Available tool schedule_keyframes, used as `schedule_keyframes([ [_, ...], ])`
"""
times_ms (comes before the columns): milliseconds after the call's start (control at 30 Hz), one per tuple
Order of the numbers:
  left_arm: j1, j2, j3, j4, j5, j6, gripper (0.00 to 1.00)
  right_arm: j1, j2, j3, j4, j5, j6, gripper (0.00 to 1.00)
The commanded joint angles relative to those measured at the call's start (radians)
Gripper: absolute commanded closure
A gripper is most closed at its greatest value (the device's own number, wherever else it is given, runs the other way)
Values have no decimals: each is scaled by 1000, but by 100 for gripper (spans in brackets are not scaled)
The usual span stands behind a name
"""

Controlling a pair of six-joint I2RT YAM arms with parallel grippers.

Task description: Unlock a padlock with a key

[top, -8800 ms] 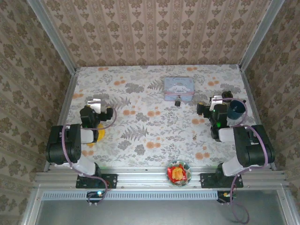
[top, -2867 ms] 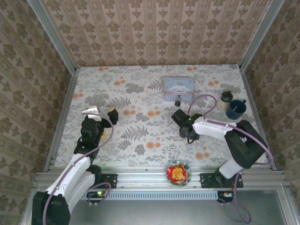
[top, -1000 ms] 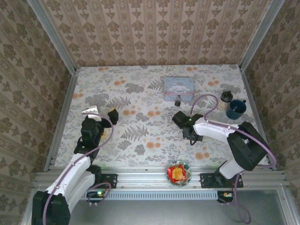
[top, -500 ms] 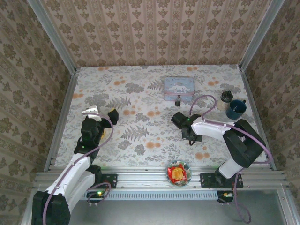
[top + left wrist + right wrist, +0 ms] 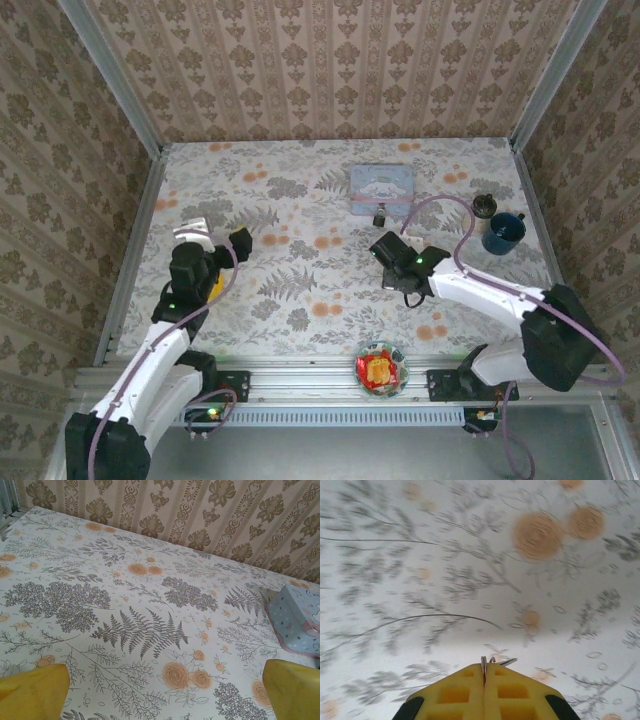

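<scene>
The tiny dark padlock with its thin silvery shackle stands just in front of the light blue tin. My right gripper hovers low over the floral tablecloth a short way in front of the padlock. In the right wrist view that gripper is shut on the key; thin metal pokes out between the yellow fingers, and a small ring and a second blade hang beside it. My left gripper is at the left side, open. Its yellow fingers stand wide apart around bare cloth.
The blue tin's corner shows at the right edge of the left wrist view. A dark round-lidded jar and a blue cup stand at the far right. A bowl of red and orange pieces sits at the near edge.
The right arm's elbow has swung out to the right and its gripper has moved well to the left and toward the near edge, now shut on the key. The left gripper has edged a little farther from its base.
</scene>
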Motion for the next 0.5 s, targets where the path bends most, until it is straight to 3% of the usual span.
schedule_keyframes([
  [0,-2,-15,41,-65,50,-13,0,20,-59,34,59,-52,-89,100],
  [467,2,-57,40,-27,303,-6,0,35,-162,102,213,-296,-168,100],
])
